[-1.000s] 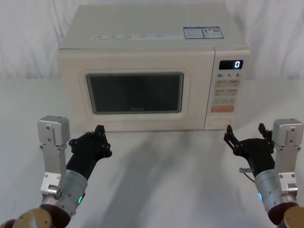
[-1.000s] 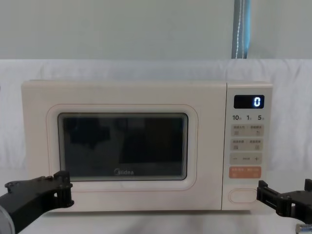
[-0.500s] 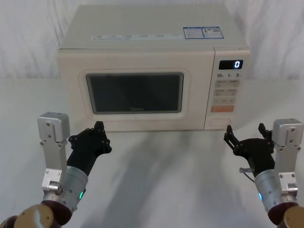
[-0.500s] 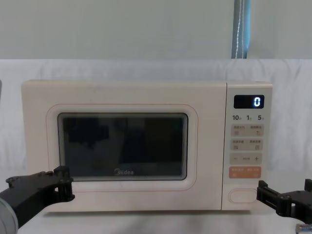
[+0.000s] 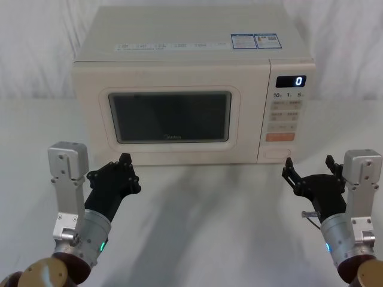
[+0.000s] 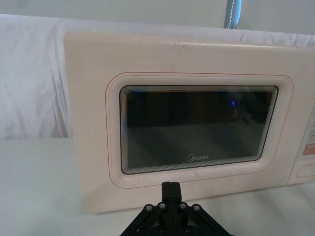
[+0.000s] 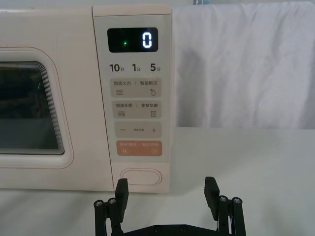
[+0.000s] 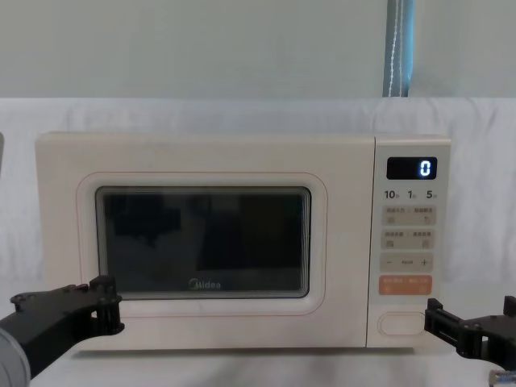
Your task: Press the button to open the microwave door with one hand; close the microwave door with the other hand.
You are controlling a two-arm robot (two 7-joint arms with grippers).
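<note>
The microwave door (image 5: 167, 116) is closed, its dark window facing me (image 8: 201, 242) (image 6: 197, 128). The cream pill-shaped button (image 5: 277, 153) sits at the bottom of the control panel (image 8: 401, 323) (image 7: 141, 177). My right gripper (image 5: 308, 162) hovers open just in front of and below the button (image 7: 166, 191) (image 8: 472, 316), not touching it. My left gripper (image 5: 124, 164) is shut and empty. It hangs low before the door's lower left corner (image 8: 109, 305), its joined prongs pointing at the door's bottom edge (image 6: 171, 189).
The microwave (image 5: 191, 48) stands on a white-draped table (image 5: 203, 227) with open surface in front of it. White cloth hangs behind. The display (image 5: 291, 81) reads 0. An orange key (image 7: 139, 148) lies just above the button.
My left gripper has shifted very slightly in front of the door. The right gripper and the door have not moved.
</note>
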